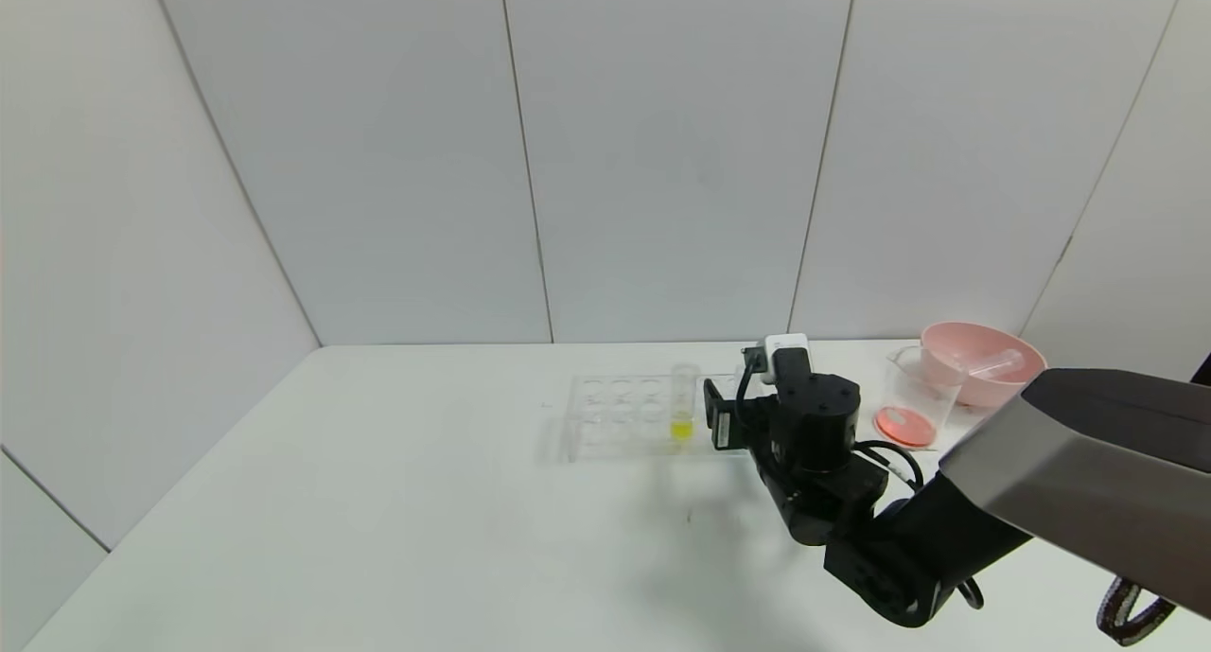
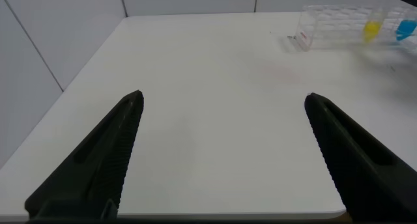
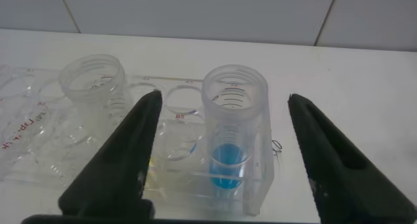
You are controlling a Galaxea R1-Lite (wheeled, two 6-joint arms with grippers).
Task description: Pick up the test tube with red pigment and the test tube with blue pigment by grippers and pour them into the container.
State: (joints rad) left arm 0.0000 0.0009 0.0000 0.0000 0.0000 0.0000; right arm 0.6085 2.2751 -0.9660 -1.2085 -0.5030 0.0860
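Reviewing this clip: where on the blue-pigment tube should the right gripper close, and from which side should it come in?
Grip the test tube with blue pigment on its bare upper wall just under the ribbed mouth, above the rack. It stands upright in an end hole, so come in level from the front, one finger each side, as the open right gripper is placed now.

Right hand [image 3: 221, 152] spread wide, left hand [image 2: 221, 152] spread, well above the table

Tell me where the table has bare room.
Free: the table left of the rack, out to its left edge, and the strip in front of the rack. Crowded: the far right, where right gripper, beaker and pink bowl cluster.
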